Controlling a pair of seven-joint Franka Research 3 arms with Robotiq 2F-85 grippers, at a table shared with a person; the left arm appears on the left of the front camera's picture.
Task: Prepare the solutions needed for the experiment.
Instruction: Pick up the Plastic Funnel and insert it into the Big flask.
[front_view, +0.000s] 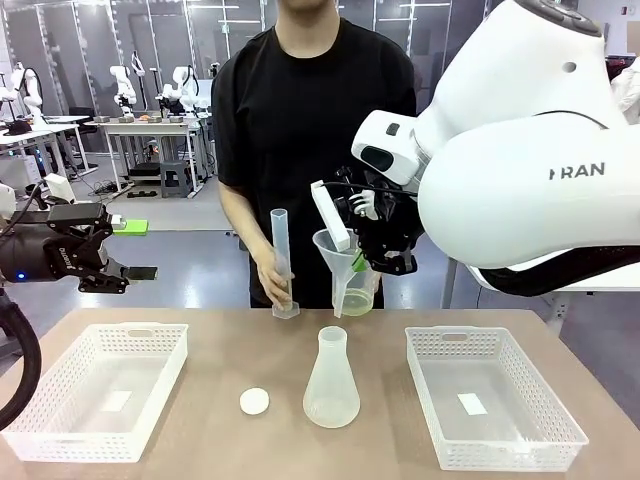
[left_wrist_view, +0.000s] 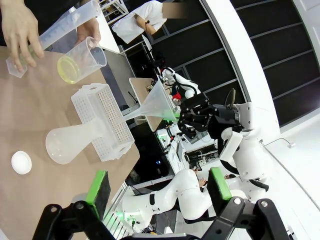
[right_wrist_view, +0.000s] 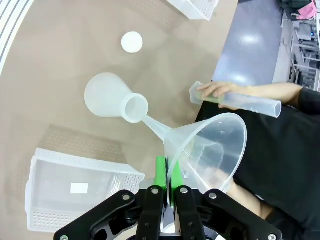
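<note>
Right end effector (right_wrist_view: 167, 172) clenched on funnel (right_wrist_view: 210, 150) rim, spout over flask (front_view: 331, 385) mid-bench. Left end effector (front_view: 132, 250) released, far left. Yellow-green solution (left_wrist_view: 67, 70) in beaker (left_wrist_view: 94, 54), far side.

Beneath the person's hand (front_view: 272, 285) lies a pale brown wooden tabletop (front_view: 225, 350). Behind the hand, a glossy blue-grey floor (front_view: 190, 265) mirrors the room's light. Farther back, off to the picture's left of the hand, grey metal-framed worktables (front_view: 150, 128) and a grey stool (front_view: 176, 172) stand before dark-framed glass partition walls (front_view: 90, 40).
</note>
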